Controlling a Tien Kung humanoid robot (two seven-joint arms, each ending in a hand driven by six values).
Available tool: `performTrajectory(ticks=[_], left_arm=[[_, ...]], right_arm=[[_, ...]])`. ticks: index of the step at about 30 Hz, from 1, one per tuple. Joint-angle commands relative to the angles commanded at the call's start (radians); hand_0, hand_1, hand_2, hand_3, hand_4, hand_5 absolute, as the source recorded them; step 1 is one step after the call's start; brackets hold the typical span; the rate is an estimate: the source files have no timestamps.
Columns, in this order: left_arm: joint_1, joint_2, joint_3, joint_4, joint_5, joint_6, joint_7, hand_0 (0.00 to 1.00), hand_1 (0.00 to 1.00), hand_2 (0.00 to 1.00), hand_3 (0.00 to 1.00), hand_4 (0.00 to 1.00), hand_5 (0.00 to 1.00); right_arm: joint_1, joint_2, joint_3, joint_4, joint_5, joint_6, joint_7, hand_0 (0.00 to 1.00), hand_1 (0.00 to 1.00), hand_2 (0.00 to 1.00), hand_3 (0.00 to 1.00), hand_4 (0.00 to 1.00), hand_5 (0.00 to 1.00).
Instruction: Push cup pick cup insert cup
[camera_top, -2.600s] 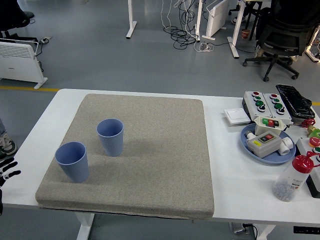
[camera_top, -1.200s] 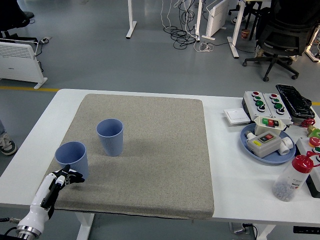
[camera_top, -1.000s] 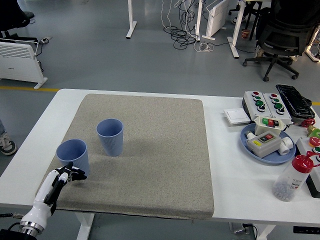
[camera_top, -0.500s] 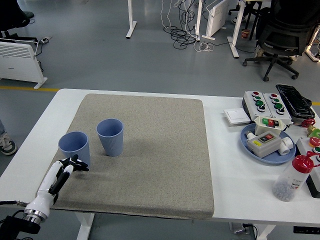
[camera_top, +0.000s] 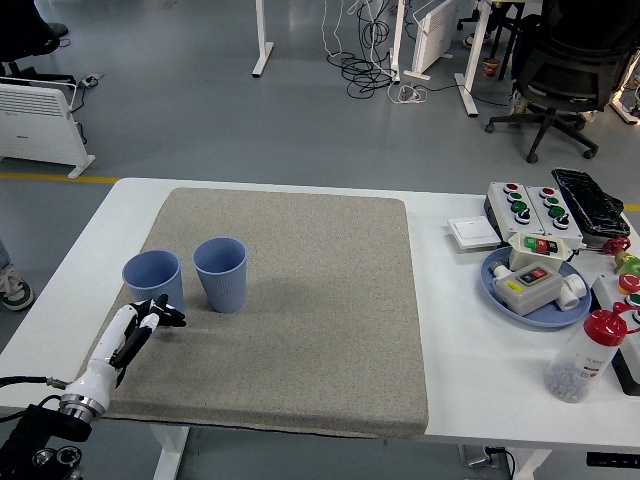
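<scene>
Two blue ribbed cups stand upright on the grey mat (camera_top: 300, 300). The left cup (camera_top: 152, 279) is near the mat's left edge. The other cup (camera_top: 220, 273) stands just to its right, a small gap between them. My left hand (camera_top: 152, 318) reaches in from the lower left, fingers extended together, and its fingertips touch the near base of the left cup. It holds nothing. My right arm is not in view.
At the right of the white table (camera_top: 470, 330) are a blue plate (camera_top: 533, 290) with white bottles, a clear bottle with a red cap (camera_top: 585, 356), button boxes (camera_top: 530, 206) and a white switch (camera_top: 472, 233).
My left hand came in from the lower left, met the left cup and pushed it away from me and slightly right, close beside the other cup, which stayed put.
</scene>
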Motion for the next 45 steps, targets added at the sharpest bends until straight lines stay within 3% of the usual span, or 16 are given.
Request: performTrajectory(ticks=[8,27,45], left_arm=[[-0.074,0.006,0.044,0.066,-0.027,0.000,-0.009,0.666,0.539,0.480,0.456,0.581,0.998],[-0.268,-0.006,0.165,0.311,-0.095,0.005,-0.047,0.662,0.531,0.471,0.451,0.577,0.998],[-0.404,-0.040,0.232,0.484,-0.179,0.002,-0.084,0.649,0.522,0.465,0.444,0.566,0.998]], right_arm=[[0.001,0.001,0.002,0.001,-0.004,0.000,-0.001,0.738,0.662,0.657,0.559,0.074,0.473],[-0.011,0.005,0.023,0.003,-0.041,0.000,-0.014,0.737,0.661,0.657,0.559,0.074,0.473],[-0.005,0.007,0.025,0.005,-0.047,0.001,-0.016,0.737,0.661,0.657,0.559,0.073,0.478]])
